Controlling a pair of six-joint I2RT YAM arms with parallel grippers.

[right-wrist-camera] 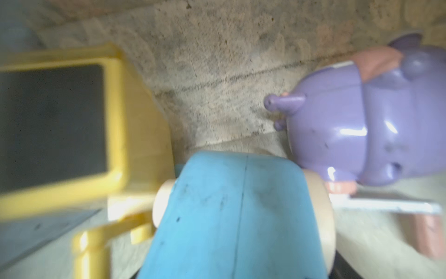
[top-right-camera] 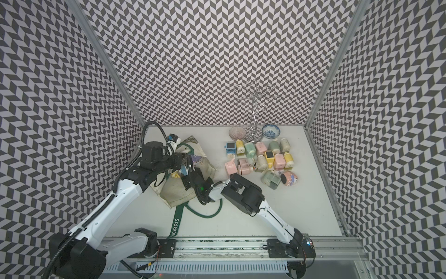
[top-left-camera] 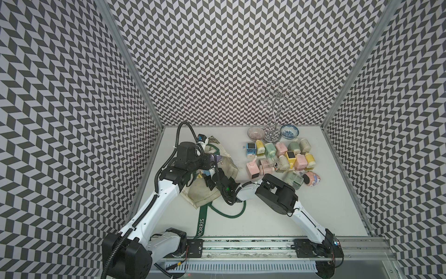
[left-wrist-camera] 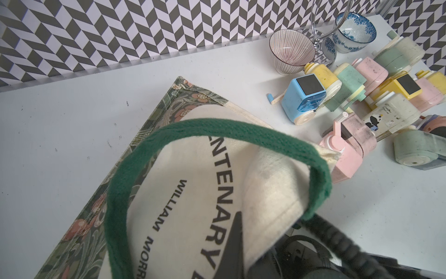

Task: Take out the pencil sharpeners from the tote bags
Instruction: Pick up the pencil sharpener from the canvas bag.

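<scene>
The left gripper [top-left-camera: 209, 161] fingers pinch the limp tote bag [left-wrist-camera: 181, 169] open; the right gripper [top-left-camera: 209, 180] is inside at the blue pencil sharpener [right-wrist-camera: 229, 212], hold unclear; it looks light, rigid, slick; clamp across its body's sides

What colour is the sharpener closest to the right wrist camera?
Blue, with cream ends. The sharpener shows best in the right wrist view.

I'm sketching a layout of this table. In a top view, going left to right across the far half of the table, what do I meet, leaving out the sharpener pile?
From the left: cream canvas tote bag with green straps → pink-striped ceramic bowl → chrome wire stand → blue-and-white patterned bowl.
</scene>
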